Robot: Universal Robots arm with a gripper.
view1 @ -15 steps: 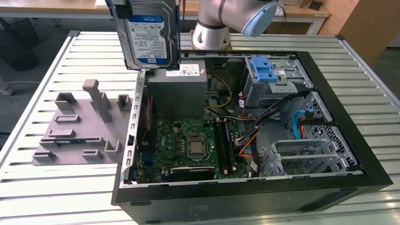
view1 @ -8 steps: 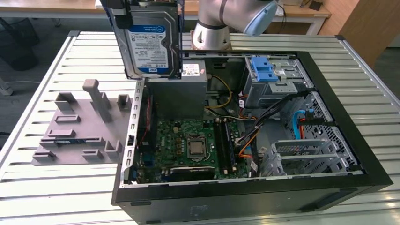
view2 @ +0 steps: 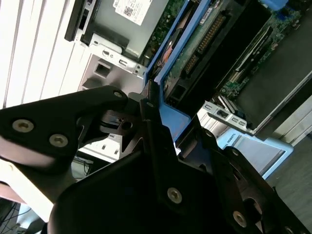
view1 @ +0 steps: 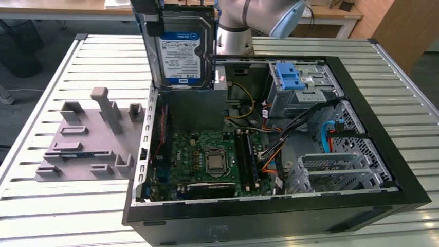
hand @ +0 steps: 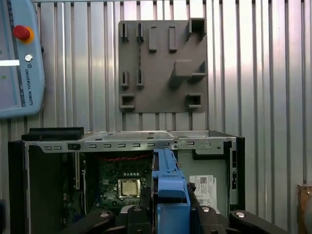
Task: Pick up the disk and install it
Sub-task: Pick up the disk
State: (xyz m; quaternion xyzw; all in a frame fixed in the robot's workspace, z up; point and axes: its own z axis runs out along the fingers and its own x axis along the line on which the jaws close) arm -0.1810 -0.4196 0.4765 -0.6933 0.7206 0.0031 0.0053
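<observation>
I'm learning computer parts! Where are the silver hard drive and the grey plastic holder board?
Silver hard drive (view1: 180, 54): exterior view, its label.
Grey plastic holder board (view1: 92, 141): exterior view, its flat base.

arm — upright, bent at joint | gripper raised, pointing down | jaws clamped shut

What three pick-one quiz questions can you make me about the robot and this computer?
1. Where is the flat rectangular silver disk in its plastic frame? A in a cardboard box B held upright over the open black metal computer case C on the floor
2. What colour is that frame? A red B green C blue
3. The robot's black hand is A shut on the disk B wide open C holding a cup
Answers: B, it hangs above the case; C, blue edges show; A, it clamps the frame.
</observation>
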